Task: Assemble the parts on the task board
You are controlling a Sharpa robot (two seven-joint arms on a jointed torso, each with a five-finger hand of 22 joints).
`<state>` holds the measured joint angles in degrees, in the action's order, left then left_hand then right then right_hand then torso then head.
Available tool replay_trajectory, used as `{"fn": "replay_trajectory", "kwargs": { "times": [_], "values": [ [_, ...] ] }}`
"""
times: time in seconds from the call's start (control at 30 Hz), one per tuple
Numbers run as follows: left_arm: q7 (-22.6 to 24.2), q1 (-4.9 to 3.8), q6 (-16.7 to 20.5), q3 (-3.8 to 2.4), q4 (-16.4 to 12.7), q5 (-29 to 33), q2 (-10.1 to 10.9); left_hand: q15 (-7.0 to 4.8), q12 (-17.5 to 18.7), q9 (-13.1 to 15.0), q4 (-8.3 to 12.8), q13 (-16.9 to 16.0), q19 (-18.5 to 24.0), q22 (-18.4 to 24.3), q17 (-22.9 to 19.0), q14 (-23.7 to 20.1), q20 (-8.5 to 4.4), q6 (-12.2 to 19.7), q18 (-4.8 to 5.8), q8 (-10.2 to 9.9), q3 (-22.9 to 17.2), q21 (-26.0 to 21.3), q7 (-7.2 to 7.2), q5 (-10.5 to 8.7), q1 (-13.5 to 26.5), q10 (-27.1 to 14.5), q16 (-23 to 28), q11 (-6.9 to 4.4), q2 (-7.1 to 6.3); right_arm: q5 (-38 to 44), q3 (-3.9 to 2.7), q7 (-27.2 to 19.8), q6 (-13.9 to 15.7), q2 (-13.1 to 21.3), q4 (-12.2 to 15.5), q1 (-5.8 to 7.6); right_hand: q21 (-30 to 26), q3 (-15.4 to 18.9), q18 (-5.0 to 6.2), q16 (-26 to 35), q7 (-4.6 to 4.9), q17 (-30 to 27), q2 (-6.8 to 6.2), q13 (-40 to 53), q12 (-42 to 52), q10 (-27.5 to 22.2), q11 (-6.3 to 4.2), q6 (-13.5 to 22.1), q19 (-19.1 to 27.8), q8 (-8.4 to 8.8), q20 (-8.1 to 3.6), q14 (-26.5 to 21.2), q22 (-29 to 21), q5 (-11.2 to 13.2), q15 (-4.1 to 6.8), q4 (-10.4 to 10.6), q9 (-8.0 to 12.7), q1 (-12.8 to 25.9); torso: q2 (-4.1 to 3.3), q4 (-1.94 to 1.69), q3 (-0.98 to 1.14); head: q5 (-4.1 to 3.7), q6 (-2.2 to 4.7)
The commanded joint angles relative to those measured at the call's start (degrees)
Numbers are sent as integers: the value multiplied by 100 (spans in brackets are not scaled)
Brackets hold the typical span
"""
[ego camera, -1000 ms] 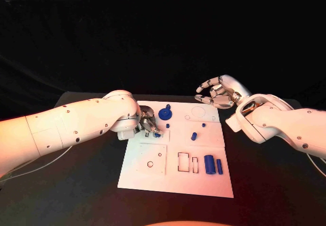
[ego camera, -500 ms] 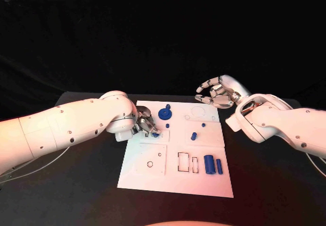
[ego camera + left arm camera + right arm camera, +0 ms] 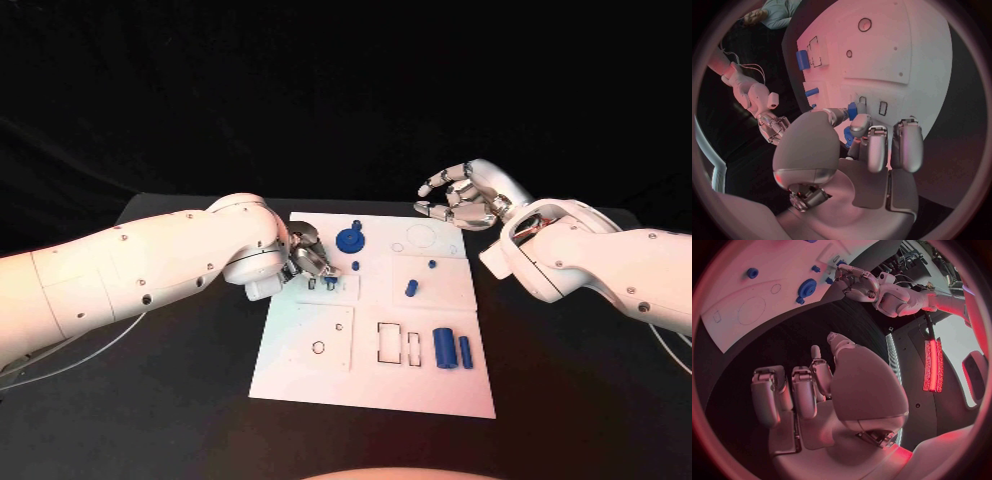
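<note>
Head view, black table (image 3: 173,400) around task board (image 3: 325,375)

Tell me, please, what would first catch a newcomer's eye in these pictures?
The white task board glows mid-table, dotted with small blue parts. The left hand works at the board's left edge, fingers at a small blue part. The right hand hovers, holding nothing, beyond the board's far right corner.

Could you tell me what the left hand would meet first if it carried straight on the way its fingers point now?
Most likely the task board itself: the left hand points down at a small blue part by its fingertips. Depth is uncertain.
</note>
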<state>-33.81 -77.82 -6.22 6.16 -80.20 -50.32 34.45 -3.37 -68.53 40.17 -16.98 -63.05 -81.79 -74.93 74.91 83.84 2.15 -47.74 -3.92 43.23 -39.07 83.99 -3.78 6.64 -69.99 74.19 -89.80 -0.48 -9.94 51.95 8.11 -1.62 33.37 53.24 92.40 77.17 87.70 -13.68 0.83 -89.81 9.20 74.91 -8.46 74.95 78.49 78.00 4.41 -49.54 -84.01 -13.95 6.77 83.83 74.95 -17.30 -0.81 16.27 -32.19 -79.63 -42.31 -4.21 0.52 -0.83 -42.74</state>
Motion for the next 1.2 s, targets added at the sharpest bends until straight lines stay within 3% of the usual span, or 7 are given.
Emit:
{"fn": "replay_trajectory", "kwargs": {
  "times": [0.03, 0.63, 1.2],
  "values": [
    [109, 13, 148, -1, -42, -372, -22, -42, -31, 34, 980, -20, -19, -131, 1509, 616, -17, 17, 89, 30, -1001, 32, 11, -9, 61, 55, -20, -3, -5, 66, 1, -2, -67, -3, 0, -6, -32, -47, -5, 34, -5, 1368, -65, 245, -36, -37, 4, -3, -411, -31, -22, 578, 1308, -43, 38, 1, 5, -3, -4, 2, -4, 5, -8],
    [-35, 84, -108, 0, -73, -812, -77, -53, -144, 93, 1052, -125, -88, -244, 1509, 616, -25, -14, 113, 123, -1070, 80, 33, -26, 170, 148, -20, -19, -38, 66, 1, -17, -71, -8, 4, -17, -38, -53, -3, 36, -8, 1362, -69, 245, -35, -35, 3, -15, -407, -39, -23, 576, 1303, -50, 39, 7, 5, 9, -2, -5, -2, 26, -50],
    [-78, 138, -100, 1, -23, -998, -92, -75, -248, 145, 1063, -222, -136, -320, 1509, 616, -43, -46, 128, 223, -1097, 114, 65, -58, 289, 228, -20, -45, -32, 66, 1, -36, -61, -4, 13, -18, -40, -57, -3, 38, -9, 1358, -73, 243, -38, -36, 2, -21, -406, -44, -24, 575, 1302, -53, 40, 13, 6, 24, -6, -6, -4, 10, -67]
  ]
}}
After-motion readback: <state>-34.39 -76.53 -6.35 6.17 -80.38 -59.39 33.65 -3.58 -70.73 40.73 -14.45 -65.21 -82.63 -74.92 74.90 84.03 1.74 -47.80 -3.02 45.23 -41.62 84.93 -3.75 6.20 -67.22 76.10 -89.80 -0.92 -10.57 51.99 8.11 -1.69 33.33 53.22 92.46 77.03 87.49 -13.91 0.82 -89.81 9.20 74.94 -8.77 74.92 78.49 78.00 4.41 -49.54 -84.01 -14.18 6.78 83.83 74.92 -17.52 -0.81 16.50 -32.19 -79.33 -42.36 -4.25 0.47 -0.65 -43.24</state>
